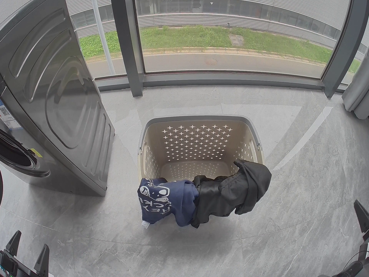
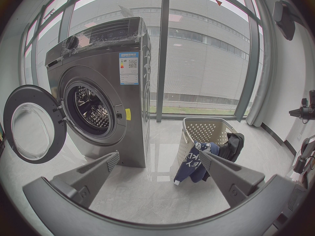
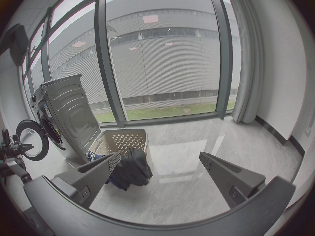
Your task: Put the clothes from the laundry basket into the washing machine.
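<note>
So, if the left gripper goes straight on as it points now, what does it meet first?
Probably nothing near: the left gripper points into the gap between washer and basket, so the floor there would come first. It passes close to the washer's side; depth is unclear.

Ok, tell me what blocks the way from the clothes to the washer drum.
Nothing visible does. The door stands swung open, the drum is exposed, and only bare floor lies between the washer and the clothes draped over the basket's rim.
</note>
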Motion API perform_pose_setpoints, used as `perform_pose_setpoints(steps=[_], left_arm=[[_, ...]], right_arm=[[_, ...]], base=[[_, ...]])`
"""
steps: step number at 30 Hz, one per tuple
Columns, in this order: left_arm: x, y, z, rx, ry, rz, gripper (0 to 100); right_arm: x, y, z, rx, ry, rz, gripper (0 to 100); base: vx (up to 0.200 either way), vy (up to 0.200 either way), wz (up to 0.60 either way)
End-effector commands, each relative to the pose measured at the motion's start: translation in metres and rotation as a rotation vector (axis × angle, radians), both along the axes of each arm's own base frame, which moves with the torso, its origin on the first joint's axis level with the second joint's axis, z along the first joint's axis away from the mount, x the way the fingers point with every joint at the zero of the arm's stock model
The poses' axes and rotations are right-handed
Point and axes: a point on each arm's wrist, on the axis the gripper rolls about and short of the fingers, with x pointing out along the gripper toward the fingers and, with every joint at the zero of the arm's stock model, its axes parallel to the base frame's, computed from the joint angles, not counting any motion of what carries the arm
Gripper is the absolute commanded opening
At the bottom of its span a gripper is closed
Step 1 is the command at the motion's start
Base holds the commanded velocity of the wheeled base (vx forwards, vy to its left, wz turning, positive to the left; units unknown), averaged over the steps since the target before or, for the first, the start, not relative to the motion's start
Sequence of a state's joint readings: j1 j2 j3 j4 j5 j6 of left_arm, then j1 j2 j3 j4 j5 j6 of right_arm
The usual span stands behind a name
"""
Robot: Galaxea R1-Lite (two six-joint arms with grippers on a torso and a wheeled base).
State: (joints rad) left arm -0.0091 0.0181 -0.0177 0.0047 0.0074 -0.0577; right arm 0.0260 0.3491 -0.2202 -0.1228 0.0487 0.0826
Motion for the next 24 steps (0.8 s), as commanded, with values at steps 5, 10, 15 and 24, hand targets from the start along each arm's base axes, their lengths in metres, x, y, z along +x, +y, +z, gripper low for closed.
perform_pose_setpoints(steps=[5, 10, 15, 24], left_arm=[[0.000, 0.000, -0.005, -0.001, -0.002, 0.000, 100], [0.000, 0.000, -0.005, -0.002, -0.002, 0.002, 100], [0.000, 0.000, -0.005, -0.002, -0.002, 0.002, 100], [0.000, 0.000, -0.005, -0.002, -0.002, 0.002, 100]], right_arm=[[0.101, 0.017, -0.024, 0.025, 0.375, 0.135, 100], [0.105, 0.018, -0.025, 0.024, 0.394, 0.135, 100], [0.119, 0.025, -0.026, 0.017, 0.441, 0.164, 100], [0.151, 0.051, -0.035, -0.021, 0.492, 0.214, 100]], base=[[0.000, 0.000, 0.00], [0.000, 0.000, 0.00], [0.000, 0.000, 0.00], [0.000, 0.000, 0.00]])
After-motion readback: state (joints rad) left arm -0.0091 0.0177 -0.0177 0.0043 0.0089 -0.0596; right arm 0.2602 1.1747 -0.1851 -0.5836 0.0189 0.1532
